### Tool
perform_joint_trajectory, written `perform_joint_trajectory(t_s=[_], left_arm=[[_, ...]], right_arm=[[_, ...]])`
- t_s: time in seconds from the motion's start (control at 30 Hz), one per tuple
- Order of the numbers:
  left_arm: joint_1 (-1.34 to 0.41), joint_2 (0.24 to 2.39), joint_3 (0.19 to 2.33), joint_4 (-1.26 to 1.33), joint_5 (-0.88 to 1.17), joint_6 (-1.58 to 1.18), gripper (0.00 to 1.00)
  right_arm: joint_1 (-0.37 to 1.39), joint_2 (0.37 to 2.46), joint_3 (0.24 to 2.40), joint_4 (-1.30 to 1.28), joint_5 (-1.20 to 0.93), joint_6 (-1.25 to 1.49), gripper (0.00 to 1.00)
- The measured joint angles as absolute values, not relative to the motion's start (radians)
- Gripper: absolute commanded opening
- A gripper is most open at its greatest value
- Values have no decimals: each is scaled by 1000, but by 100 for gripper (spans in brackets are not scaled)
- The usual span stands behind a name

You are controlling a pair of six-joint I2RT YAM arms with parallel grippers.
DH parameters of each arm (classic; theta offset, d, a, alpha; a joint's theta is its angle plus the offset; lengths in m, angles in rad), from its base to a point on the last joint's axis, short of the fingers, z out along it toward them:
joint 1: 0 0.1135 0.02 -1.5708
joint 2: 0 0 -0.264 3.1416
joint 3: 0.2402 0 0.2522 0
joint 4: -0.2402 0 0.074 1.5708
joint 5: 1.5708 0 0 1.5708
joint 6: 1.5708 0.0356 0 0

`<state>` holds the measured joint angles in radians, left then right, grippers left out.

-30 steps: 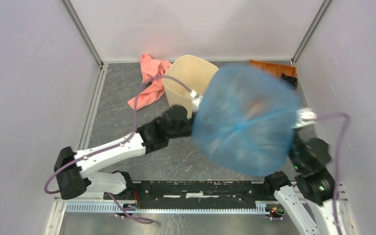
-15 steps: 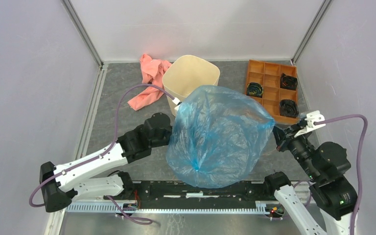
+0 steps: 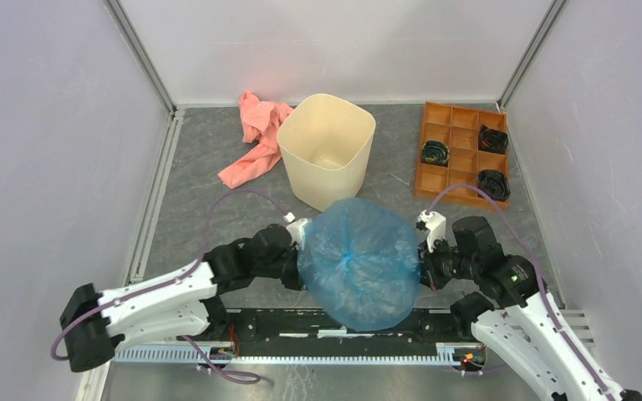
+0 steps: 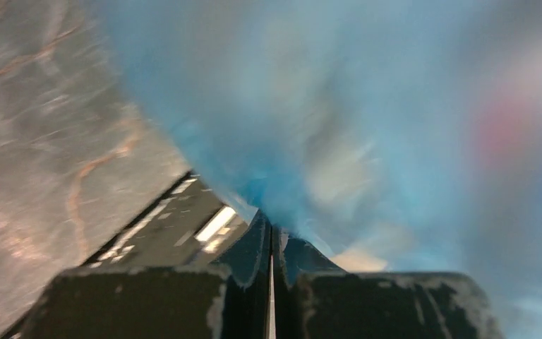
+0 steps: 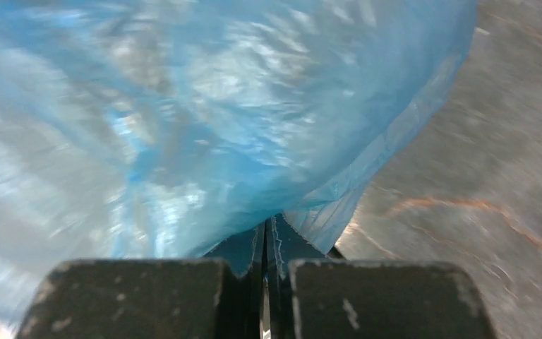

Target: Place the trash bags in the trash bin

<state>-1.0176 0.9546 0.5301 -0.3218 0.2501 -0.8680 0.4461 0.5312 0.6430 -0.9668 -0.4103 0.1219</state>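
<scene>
Where the two arms meet just beyond their bases, the trash bag (image 3: 359, 271) hangs ballooned between them, held up off the table (image 3: 192, 200) and short of the trash bin (image 3: 322, 180), which it does not touch. The left gripper (image 4: 269, 244) has its fingers pressed together on a fold of blue film at the bag's left edge. The right gripper (image 5: 266, 236) pinches the opposite edge in the same way.

The left arm lies low and long from its base, with the forearm angled toward the centre. The right arm is folded at the elbow, its wrist turned inward, so the grippers face each other across the bag. Which way the bag's mouth points cannot be told.

Judged step: shake the bag open with air. Afterwards, both pinches should travel forward together at an even spacing, neither stretching the thin film nor letting it sag. The bag should rise clear of the near rim, descend slowly so trapped air escapes, and be released only once its bulk sits below the rim. The bag looks about as wide as the opening, so centring matters.

The bin stands upright and open beyond the bag. A pink cloth (image 3: 255, 138) lies beside the bin's left wall, and an orange tray (image 3: 461, 167) sits well to its right.
</scene>
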Motion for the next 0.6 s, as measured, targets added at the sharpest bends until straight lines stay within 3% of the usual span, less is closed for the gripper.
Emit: perform_joint_trajectory(t_s=[0.1,0.2,0.33,0.47,0.6], left_arm=[[-1018,857,610,-346,318,-866,2],[-1018,844,834,-357,358,-828,2],[-1018,898,1134,-317,269,-783,2],[-1011,939,1142,-328,181,-781,2],[-1007,1056,914,-333,241,-784,2]], right_arm=[[531,561,731,-989,-500,123,0],[553,627,941,-988,-508,133,0],[556,696,1180,-888,-303,166,0],[556,707,1073,-836,-60,191,0],[554,727,766,-859,-129,206,0]])
